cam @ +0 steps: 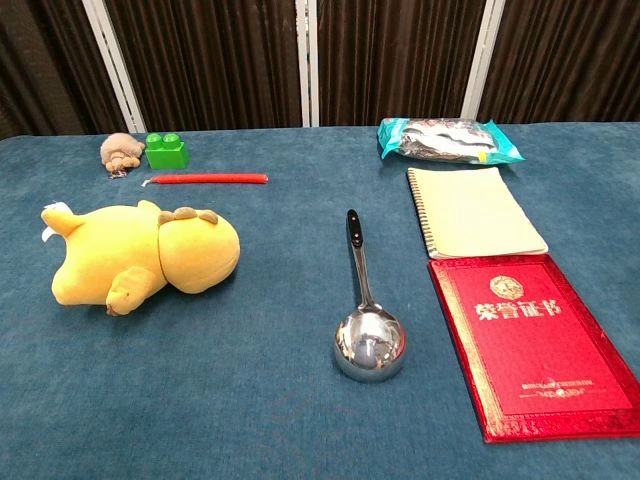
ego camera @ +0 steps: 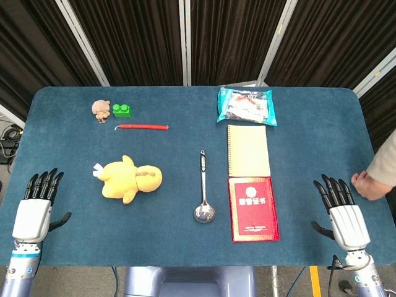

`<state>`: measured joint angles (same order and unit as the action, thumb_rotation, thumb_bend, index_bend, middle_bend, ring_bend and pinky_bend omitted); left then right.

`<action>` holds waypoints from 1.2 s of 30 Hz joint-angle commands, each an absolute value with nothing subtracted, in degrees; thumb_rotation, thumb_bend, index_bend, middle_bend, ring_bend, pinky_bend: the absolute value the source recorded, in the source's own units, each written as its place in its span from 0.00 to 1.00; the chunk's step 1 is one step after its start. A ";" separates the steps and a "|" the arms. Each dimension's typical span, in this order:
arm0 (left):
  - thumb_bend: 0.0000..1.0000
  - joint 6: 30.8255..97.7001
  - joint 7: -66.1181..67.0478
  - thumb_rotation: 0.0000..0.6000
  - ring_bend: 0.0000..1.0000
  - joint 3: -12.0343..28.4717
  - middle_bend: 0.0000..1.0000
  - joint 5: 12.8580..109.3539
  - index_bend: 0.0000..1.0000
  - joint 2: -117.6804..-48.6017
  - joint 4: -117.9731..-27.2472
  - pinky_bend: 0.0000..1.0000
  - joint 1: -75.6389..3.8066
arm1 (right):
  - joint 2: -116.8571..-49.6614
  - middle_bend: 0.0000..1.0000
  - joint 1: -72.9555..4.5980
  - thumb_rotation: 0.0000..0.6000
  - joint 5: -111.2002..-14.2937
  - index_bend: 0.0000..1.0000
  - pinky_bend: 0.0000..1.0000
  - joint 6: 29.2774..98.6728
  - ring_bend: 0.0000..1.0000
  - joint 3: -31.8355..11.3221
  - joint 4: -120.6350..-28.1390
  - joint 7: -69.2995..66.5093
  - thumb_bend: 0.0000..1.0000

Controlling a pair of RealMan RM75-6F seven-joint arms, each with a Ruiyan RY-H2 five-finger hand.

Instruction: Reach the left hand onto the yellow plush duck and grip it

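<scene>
The yellow plush duck lies on its side on the left half of the counter, to the right of the left hand, whose empty fingers are spread; soft, light and squashy, it should grip best around its plump body.

The left hand is seen only in the head view, low at the left edge of the surface, palm down, with its white back turned upward. Its dark fingers are stretched forward and slightly apart, the thumb set out to the side; nothing is held. The right hand is placed likewise at the right edge, its fingers extended and angled a little toward the left, thumb spread inward, nothing grasped. Both forearms are cut off by the lower frame edge.
</scene>
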<state>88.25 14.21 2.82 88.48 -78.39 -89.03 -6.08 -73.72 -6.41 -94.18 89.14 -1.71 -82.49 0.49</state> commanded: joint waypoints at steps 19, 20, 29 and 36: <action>0.18 87.76 14.34 1.00 0.00 2.95 0.00 88.13 0.00 -78.63 -88.86 0.00 -6.40 | -73.36 0.00 -6.36 1.00 -94.26 0.00 0.00 89.16 0.00 -1.59 -83.08 0.17 0.18; 0.20 87.77 14.38 1.00 0.00 2.92 0.00 88.17 0.00 -78.65 -88.86 0.00 -6.41 | -73.35 0.00 -6.34 1.00 -94.25 0.00 0.00 89.19 0.00 -1.59 -83.06 0.13 0.18; 1.00 87.16 14.33 1.00 0.00 3.36 0.00 88.85 0.00 -80.12 -87.54 0.00 -7.57 | -73.03 0.00 -6.26 1.00 -94.27 0.00 0.00 89.32 0.00 -1.57 -83.27 -0.51 0.18; 1.00 85.04 13.34 1.00 0.00 3.83 0.00 90.44 0.00 -84.19 -81.92 0.00 -10.41 | -72.92 0.00 -6.27 1.00 -94.11 0.00 0.00 89.20 0.00 -1.61 -83.41 -0.74 0.18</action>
